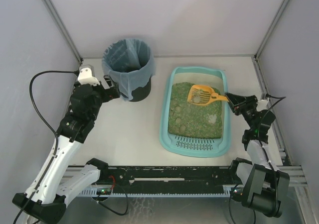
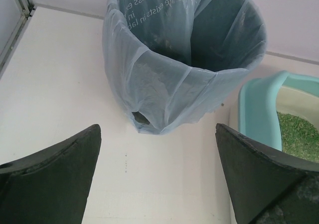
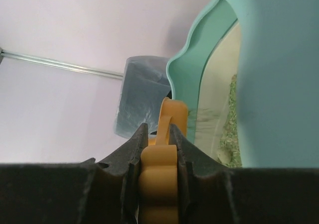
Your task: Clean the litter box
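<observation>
The litter box (image 1: 165, 127) looks stiff, light; grip its rim. Beside it the right hand (image 1: 230, 97) pinches the scoop (image 1: 200, 94); the left hand (image 1: 113, 86) gapes empty.

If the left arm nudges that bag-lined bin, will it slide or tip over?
Probably light, so it may slide or tip: little shows inside the bin. Its blue bag liner hangs loose, so it would likely crumple, giving poor grip.
</observation>
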Motion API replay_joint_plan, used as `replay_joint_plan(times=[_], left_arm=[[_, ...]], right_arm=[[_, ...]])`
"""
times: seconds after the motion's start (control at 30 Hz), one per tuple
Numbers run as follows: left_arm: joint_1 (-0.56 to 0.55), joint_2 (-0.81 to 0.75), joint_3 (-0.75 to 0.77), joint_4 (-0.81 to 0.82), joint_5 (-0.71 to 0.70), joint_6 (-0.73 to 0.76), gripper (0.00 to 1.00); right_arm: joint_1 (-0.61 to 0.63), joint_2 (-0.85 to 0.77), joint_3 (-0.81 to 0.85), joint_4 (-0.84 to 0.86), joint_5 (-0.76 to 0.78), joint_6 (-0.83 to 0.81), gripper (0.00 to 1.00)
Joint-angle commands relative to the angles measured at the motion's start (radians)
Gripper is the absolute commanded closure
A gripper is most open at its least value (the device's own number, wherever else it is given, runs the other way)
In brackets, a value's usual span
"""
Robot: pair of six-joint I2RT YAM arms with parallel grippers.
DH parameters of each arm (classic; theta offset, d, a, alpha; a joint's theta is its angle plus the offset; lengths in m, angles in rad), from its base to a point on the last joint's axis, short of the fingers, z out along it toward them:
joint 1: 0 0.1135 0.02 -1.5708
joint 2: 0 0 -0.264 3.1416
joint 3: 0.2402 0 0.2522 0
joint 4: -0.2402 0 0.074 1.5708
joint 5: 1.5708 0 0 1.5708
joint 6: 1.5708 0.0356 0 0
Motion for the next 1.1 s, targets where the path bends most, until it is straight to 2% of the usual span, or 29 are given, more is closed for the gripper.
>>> replay_joint_plan(times=[0.0, 0.07, 0.2, 0.37, 0.47, 0.53, 0.63, 0.93, 1.07], left_arm=[[0.011, -0.013, -0.024, 0.049, 0.006, -0.012, 0.00], [0.016, -0.005, -0.022, 0.049, 0.024, -0.017, 0.00], [0.018, -0.010, -0.023, 0.049, 0.035, -0.017, 0.00], [0.031, -0.015, -0.026, 0.050, 0.034, -0.018, 0.00], [0.035, -0.019, -0.023, 0.045, 0.031, -0.016, 0.00], [0.035, -0.028, -0.025, 0.046, 0.025, -0.012, 0.00], [0.040, -0.031, -0.027, 0.047, 0.029, -0.014, 0.00], [0.053, -0.057, -0.029, 0.045, 0.013, -0.016, 0.00], [0.058, -0.062, -0.031, 0.040, -0.013, -0.019, 0.00]], right_arm=[[0.061, 0.009, 0.034, 0.104, -0.004, 0.028, 1.00], [0.066, 0.002, 0.033, 0.085, -0.010, 0.000, 1.00], [-0.028, -0.025, -0.003, 0.019, 0.009, 0.022, 1.00], [0.108, -0.027, 0.049, 0.014, 0.024, -0.026, 1.00], [0.038, -0.042, 0.032, -0.044, 0.041, -0.023, 1.00], [0.011, -0.033, 0.015, 0.005, 0.034, 0.022, 1.00], [0.081, -0.023, 0.039, 0.028, 0.028, 0.015, 1.00], [0.125, -0.104, 0.092, -0.139, 0.125, -0.018, 1.00], [0.182, -0.141, 0.164, -0.239, 0.226, -0.045, 1.00]])
